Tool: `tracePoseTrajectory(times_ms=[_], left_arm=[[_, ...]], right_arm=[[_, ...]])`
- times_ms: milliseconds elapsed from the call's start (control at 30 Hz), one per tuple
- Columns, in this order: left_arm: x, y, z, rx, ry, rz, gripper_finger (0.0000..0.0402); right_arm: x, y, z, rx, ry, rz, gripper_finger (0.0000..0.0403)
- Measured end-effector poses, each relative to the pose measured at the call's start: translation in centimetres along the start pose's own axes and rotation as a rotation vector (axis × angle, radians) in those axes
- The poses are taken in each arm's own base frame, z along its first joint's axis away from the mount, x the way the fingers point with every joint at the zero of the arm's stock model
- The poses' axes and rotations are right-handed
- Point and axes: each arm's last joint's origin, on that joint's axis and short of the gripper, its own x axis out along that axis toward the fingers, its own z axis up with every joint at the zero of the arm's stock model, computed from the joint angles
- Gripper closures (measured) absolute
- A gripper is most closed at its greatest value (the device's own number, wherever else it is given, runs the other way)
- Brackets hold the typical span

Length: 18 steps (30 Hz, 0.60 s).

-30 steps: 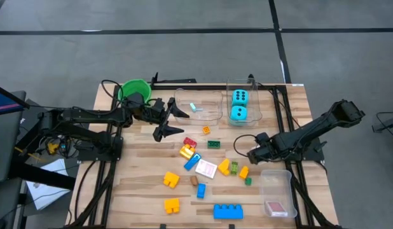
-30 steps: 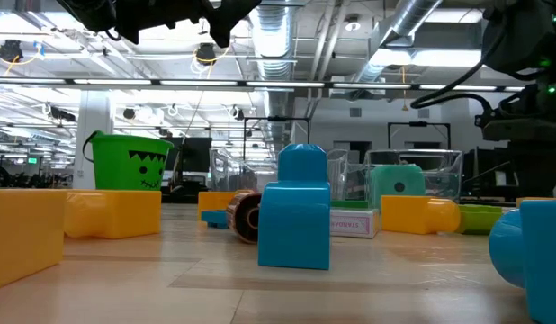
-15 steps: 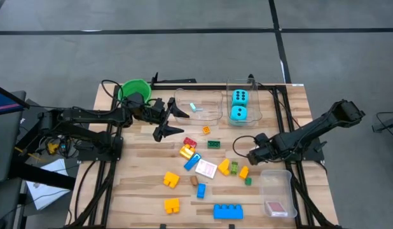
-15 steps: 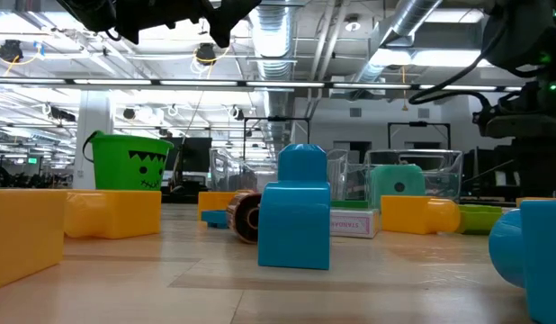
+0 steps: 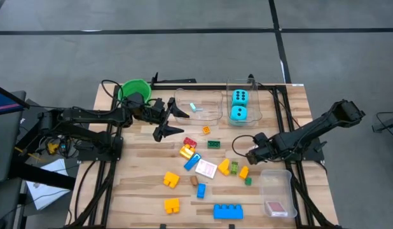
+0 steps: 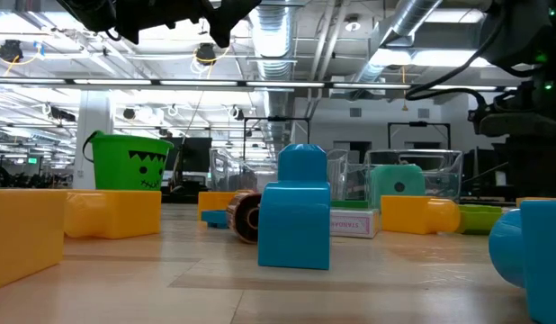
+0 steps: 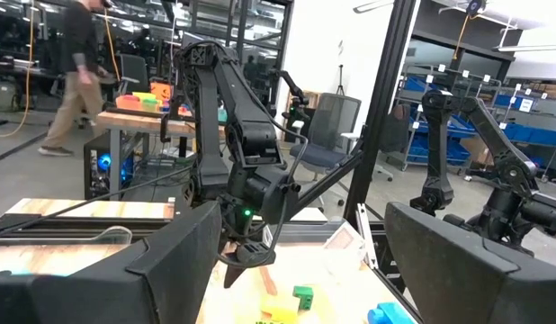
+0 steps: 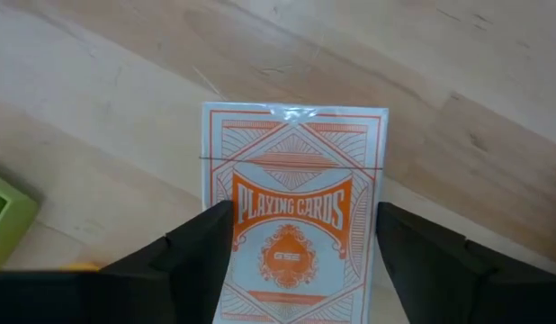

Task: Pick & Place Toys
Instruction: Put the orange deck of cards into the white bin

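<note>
**A:** Toys [image 5: 171,180]: what is the status on sorting?

**B:** Partly done, in my judgement. Two cyan dice [image 5: 239,105] sit in a clear tub [image 5: 255,117] at the far edge of the counter [image 5: 139,191]. One card pack [image 5: 275,207] lies in another tub [image 5: 276,175] at the near right corner. A small pale item, too small to identify, lies in a third tub [image 5: 212,116] beside the dice.

**A:** And what is outstanding?

**B:** Most of it. Yellow, red, green and orange blocks lie loose mid-counter, and a long blue block [image 5: 227,210] sits by the near edge. The green bucket [image 5: 134,89] at the far left corner shows nothing inside.

**A:** The arms?

**B:** The left pincer [image 5: 182,123] hovers beside the bucket, spread wide and empty. The right pincer [image 5: 250,154] is low over the counter towards the right edge, and a deck of playing cards [image 8: 296,198] fills its wrist view. I cannot tell whether it grips that deck.
</note>
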Motion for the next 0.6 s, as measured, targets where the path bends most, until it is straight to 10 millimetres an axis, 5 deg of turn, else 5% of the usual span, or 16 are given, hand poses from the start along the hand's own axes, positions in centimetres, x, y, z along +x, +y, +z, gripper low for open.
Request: tracePoseTrajectory(times_ms=[600], left_arm=[[0.0, 0.0, 0.0, -0.001, 0.002, 0.001, 0.0092]], right_arm=[[-1.3, 0.2, 0.0, -0.006, -0.012, 0.053, 0.0143]])
